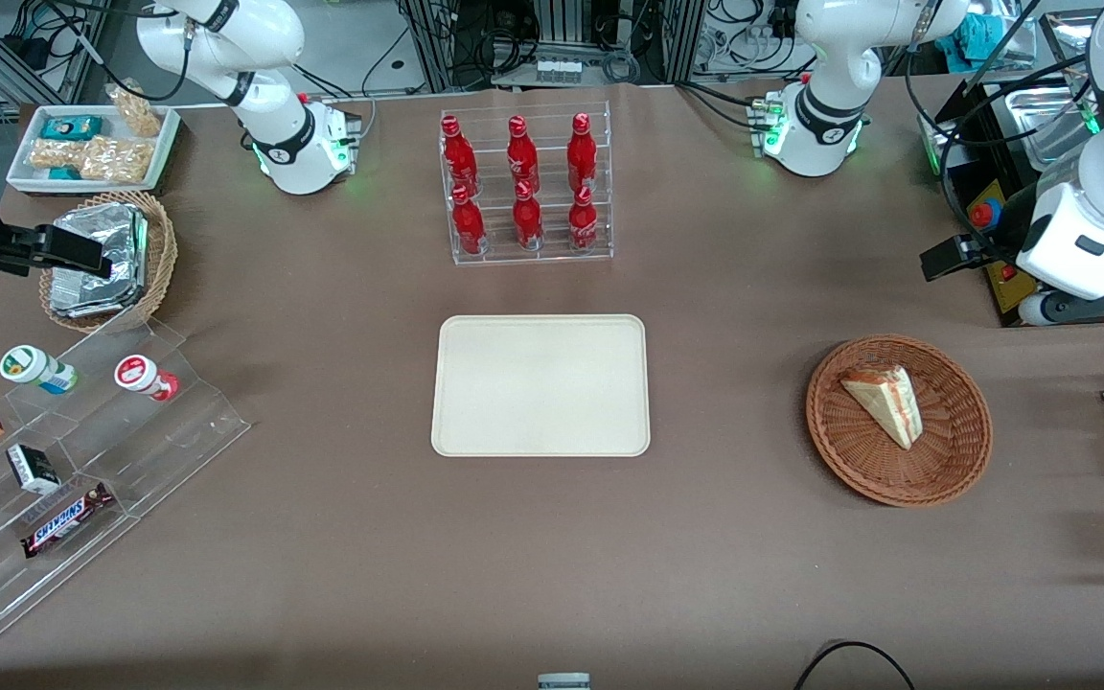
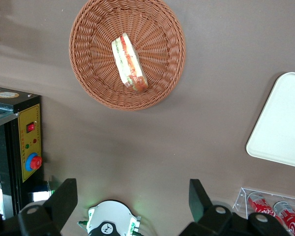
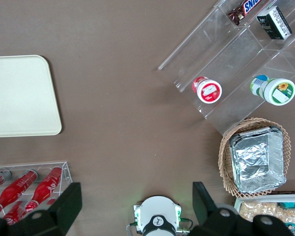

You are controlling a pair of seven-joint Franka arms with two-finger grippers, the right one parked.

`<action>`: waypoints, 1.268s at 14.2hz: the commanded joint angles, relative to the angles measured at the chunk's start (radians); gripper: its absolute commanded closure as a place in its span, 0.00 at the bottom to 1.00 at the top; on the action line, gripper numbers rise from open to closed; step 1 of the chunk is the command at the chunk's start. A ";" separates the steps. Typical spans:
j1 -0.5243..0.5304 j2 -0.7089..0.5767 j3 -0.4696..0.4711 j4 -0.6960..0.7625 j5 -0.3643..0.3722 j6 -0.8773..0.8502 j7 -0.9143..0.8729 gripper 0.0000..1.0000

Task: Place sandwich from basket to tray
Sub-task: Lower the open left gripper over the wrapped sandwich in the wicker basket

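Brown surface (image 1: 753, 316) carrying a cream-beige rectangular tray (image 1: 540, 385); triangular pale-bread sandwich (image 1: 885, 403) lies in the round reddish-brown wicker basket (image 1: 954, 460). Tool (image 2: 132, 201) hangs high above, well apart from the basket, fingers (image 2: 64, 200) spread wide, holding nothing.

bottle rack (image 1: 525, 185) | foil basket (image 1: 111, 259) | snack dish (image 1: 92, 146) | acrylic steps (image 1: 82, 460)

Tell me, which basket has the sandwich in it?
The wide, shallow reddish-brown basket toward the working arm's end holds the sandwich. The deeper tan basket holds foil containers. The gripper hangs open, well clear of the sandwich.
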 commanded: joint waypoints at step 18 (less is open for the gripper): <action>0.068 0.091 0.042 -0.361 0.004 0.421 0.003 0.00</action>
